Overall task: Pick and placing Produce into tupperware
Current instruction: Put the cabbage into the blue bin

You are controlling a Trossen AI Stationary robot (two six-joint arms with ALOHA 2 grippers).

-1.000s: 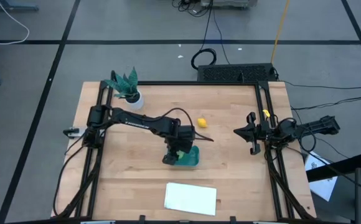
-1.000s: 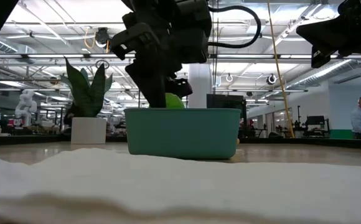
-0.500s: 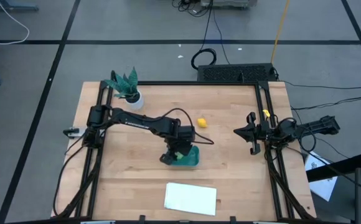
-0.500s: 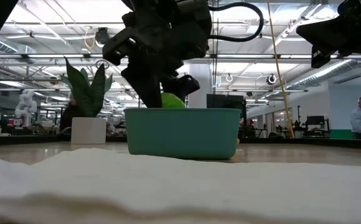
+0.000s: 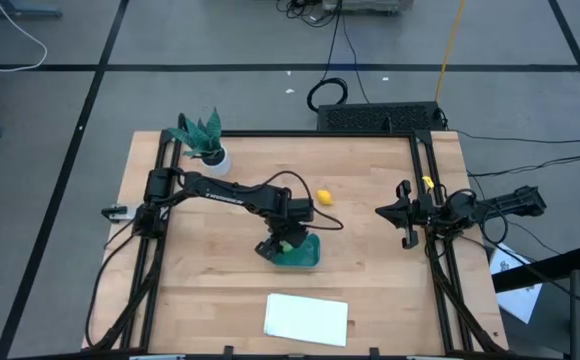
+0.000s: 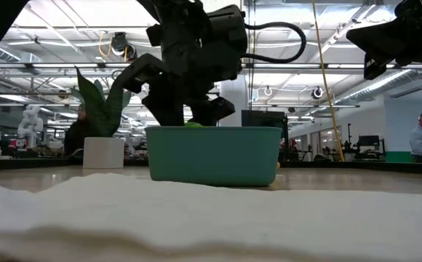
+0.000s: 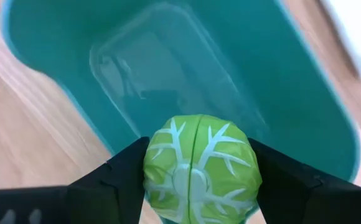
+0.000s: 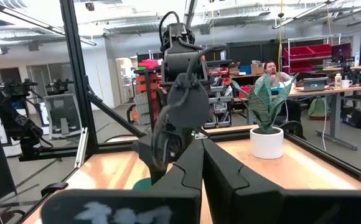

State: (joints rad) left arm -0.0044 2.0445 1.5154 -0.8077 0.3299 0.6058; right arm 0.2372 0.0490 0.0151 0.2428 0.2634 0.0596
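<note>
2 produce pieces (image 7: 200,168), 1 tupperware (image 5: 301,252), 1 plant (image 5: 204,139)

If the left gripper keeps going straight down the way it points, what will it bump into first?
Probably the bottom of the teal tupperware. The left gripper holds the light-green produce right over it, nothing between.

Light-green round produce (image 7: 200,167) with white leaf veins, low centre of frame. Teal-green tupperware (image 7: 292,93) above it. Yellow lemon-like piece (image 5: 323,196) mid-frame.
</note>
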